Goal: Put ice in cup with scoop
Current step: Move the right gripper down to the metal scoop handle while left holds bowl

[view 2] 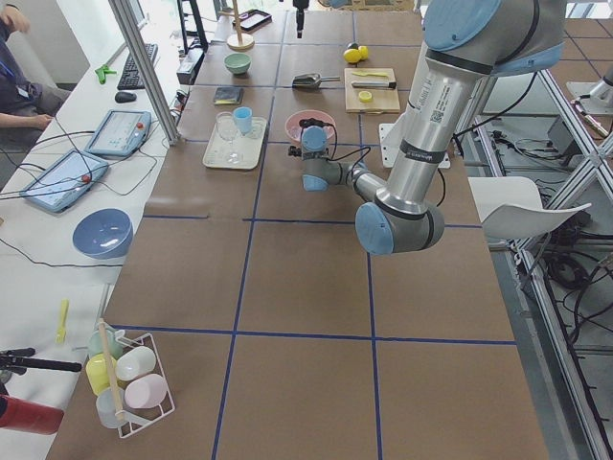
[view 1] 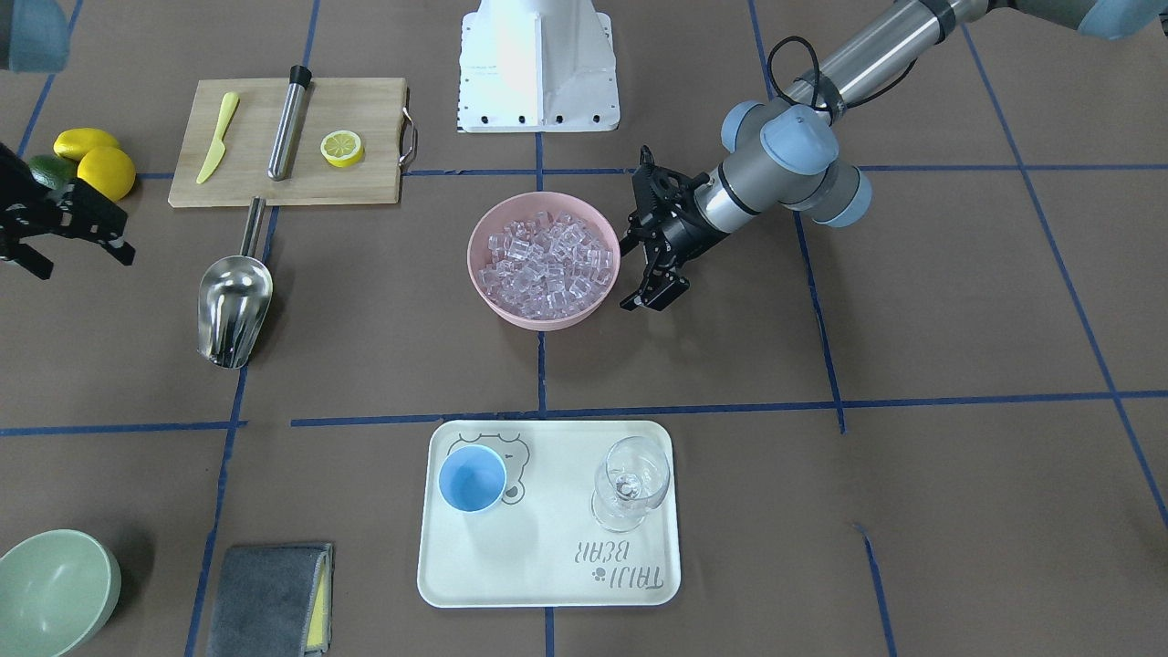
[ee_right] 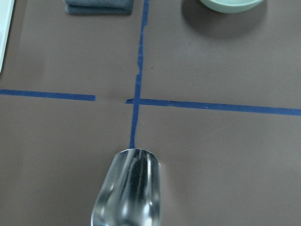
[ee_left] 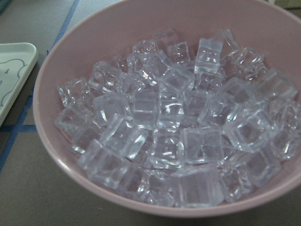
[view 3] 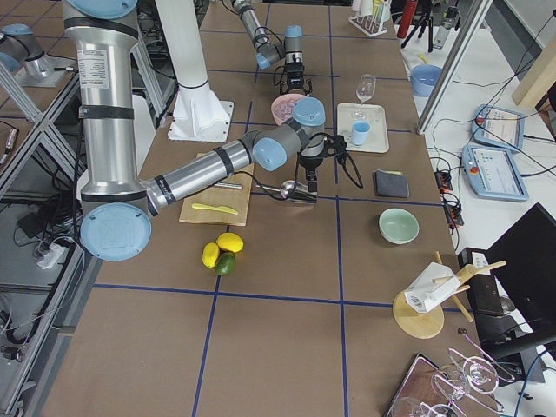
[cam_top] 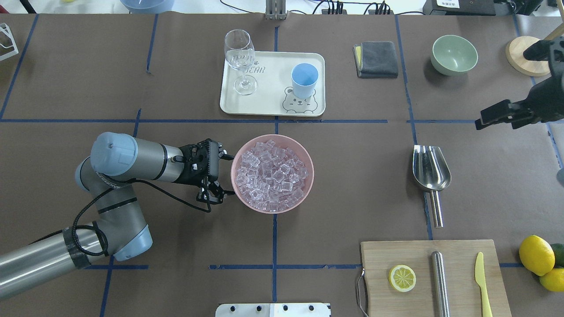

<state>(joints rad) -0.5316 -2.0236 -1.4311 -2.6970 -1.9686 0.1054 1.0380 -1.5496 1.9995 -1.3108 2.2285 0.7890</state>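
Overhead: left gripper (cam_top: pixel 225 175) at the pink bowl's (cam_top: pixel 304 152) 9 o'clock, jaws wide, empty — ice (cam_top: pixel 273 174) heaped inside. Scoop (cam_top: pixel 431 169) lies at 3 o'clock, right gripper (view 1: pixel 82 263) at its 2, jaws spread, empty; cup (cam_top: pixel 304 79) at 12 on tray (cam_top: pixel 269 97)

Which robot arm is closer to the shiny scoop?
Right. The right end effector hangs open near the scoop, by its blade end, not touching it. The left end effector is far away, beside the pink bowl of ice.
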